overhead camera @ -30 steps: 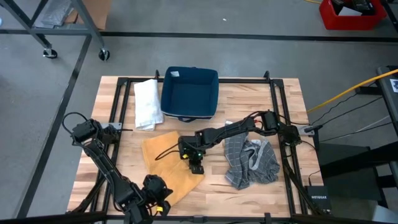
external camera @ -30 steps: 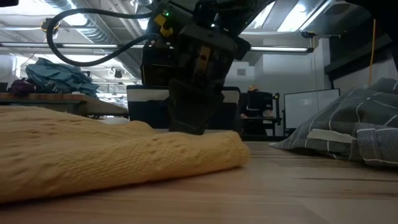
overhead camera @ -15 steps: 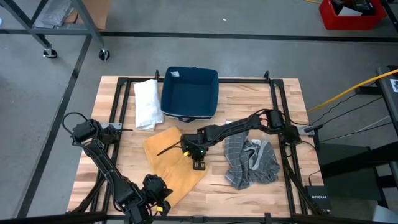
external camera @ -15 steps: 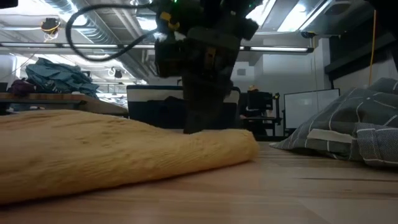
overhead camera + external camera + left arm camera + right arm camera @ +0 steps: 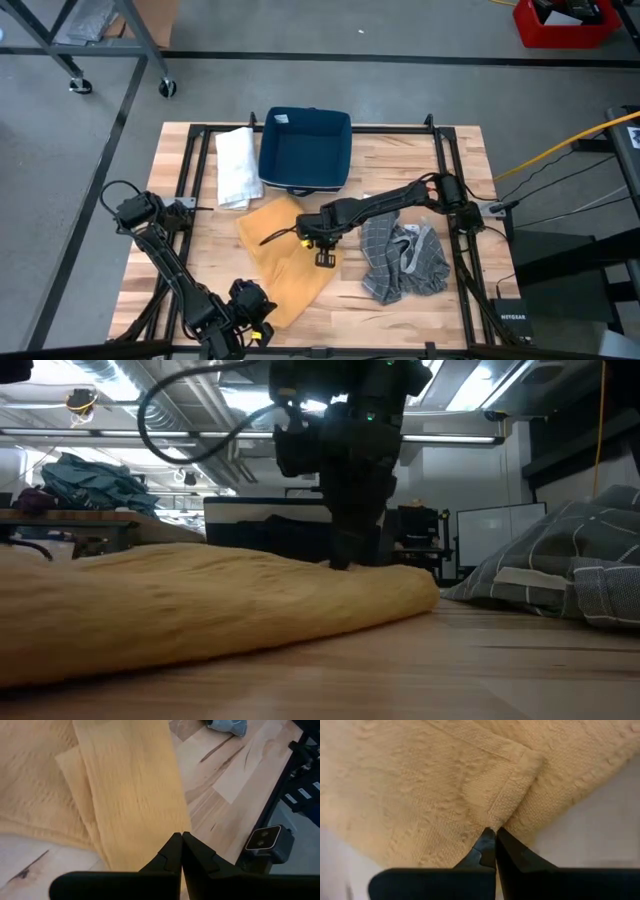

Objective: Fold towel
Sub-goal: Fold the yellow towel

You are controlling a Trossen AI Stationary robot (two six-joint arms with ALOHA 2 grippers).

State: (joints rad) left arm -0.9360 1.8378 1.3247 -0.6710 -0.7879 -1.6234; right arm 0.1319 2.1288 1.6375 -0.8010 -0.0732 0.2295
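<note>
Left gripper (image 5: 243, 312) parked at bottom edge of high view, jaws together, empty, just off yellow towel's near corner.

Yellow towel (image 5: 283, 262) lies centre-left on worktop (image 5: 400, 310), partly doubled.

Right gripper (image 5: 324, 257) at frame centre, jaws clamped on yellow towel's hemmed edge; likely pinched there to drag fold across.

Grey towel (image 5: 403, 260) bunched to right, waiting.

Blue bin (image 5: 305, 149) and folded white towel (image 5: 237, 166) at upper centre, probably for finished pieces.
</note>
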